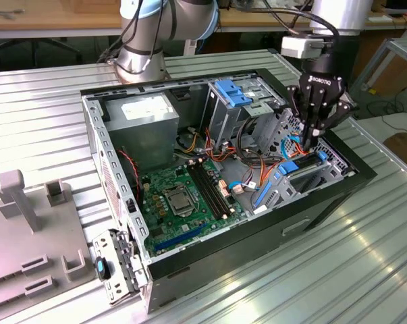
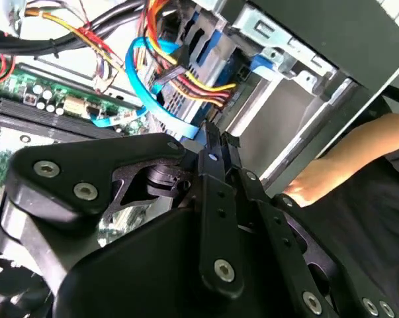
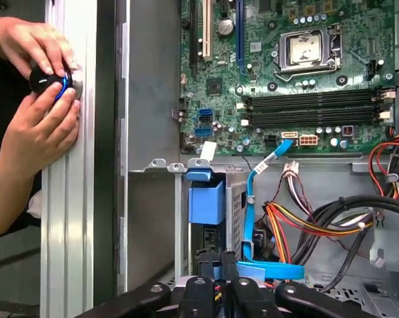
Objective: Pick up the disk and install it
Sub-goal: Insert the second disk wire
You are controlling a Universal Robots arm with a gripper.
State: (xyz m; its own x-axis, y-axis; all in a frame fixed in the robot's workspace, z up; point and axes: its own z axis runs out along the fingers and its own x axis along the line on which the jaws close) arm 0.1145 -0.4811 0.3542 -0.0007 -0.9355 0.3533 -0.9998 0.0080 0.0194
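Blue-framed flat disk (image 1: 299, 164) seated in metal bay; black pincer (image 1: 310, 140) above.

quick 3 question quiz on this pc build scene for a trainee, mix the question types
1. True or false: the claw hangs over the CPU socket.
2. Where is the disk? A) on the table beside the computer case; B) in the drive bay at the exterior view's right end of the case, under the claw; C) on the grey fixture.
3. In the first wrist view, what do the person's hands hold?

Key: 1 false, it is down at the drive bay. 2 B. 3 a black round knob.
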